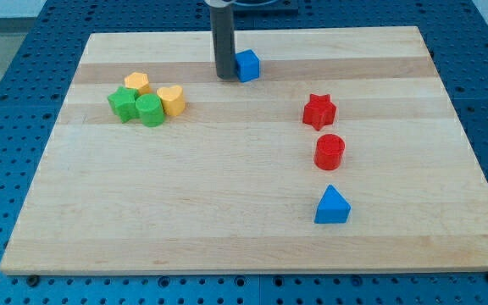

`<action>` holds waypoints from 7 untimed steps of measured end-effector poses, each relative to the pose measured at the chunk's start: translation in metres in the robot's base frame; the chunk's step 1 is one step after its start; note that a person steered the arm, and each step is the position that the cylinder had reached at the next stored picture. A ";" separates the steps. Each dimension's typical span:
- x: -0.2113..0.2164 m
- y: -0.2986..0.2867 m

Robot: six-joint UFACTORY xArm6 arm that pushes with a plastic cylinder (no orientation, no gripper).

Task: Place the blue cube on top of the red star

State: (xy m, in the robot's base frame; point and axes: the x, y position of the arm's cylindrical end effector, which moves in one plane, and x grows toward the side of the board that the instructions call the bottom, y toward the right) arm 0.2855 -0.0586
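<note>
Upright, my tip (225, 76) touches the matt blue cube (247, 65) from the view's left; it grips nothing. Well apart on the pale wooden board (227, 203) sits the red star (318, 111).

matt plastic-looking blue cube (247, 65) and red star (318, 111) sit on smooth pale wooden board (227, 212).

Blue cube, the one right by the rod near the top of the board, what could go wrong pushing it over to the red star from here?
1. My tip sits at the view's left of the blue cube, while the red star lies lower right; an off-centre push may spin the cube away.
2. The red cylinder sits just below the star, so overshooting could knock both.
3. The cube is near the board's top edge; an upward drift could send it off.
</note>
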 end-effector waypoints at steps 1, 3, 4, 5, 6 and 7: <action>-0.008 0.015; 0.033 0.077; 0.033 0.119; 0.033 0.138; 0.011 0.089; -0.013 0.053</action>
